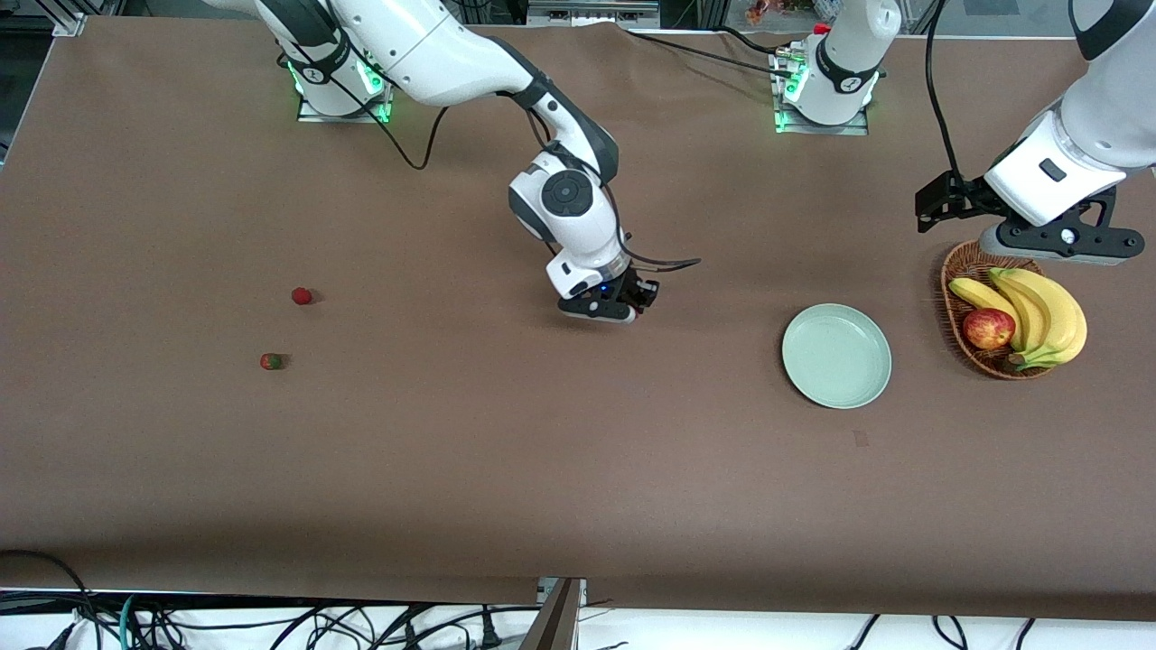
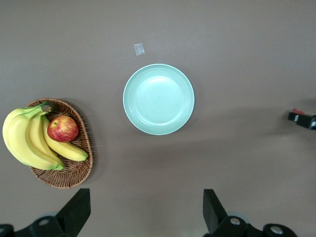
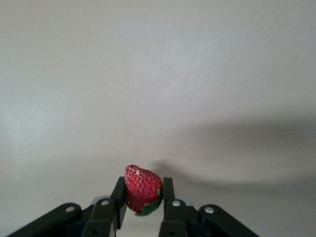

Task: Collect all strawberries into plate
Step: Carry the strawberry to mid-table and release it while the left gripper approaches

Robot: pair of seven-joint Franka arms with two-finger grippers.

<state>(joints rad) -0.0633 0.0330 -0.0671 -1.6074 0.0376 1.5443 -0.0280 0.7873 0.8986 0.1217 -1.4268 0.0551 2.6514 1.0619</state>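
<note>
Red strawberry (image 3: 142, 196) sits clamped in our right end effector (image 1: 623, 305) above bare table (image 1: 542, 451); the plate (image 1: 836, 356) lies at its four o'clock in the front view. Our left end effector (image 2: 143, 210) waits agape over the basket (image 1: 959, 271).

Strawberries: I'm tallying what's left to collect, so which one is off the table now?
The strawberry pinched in the right gripper, over bare table. The other two strawberries lie loose toward the right arm's end.

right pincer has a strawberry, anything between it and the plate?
Nothing visible. The right pincer holds the strawberry over bare table, and only bare table lies between it and the plate. The left pincer hangs open near the basket, off that path.
</note>
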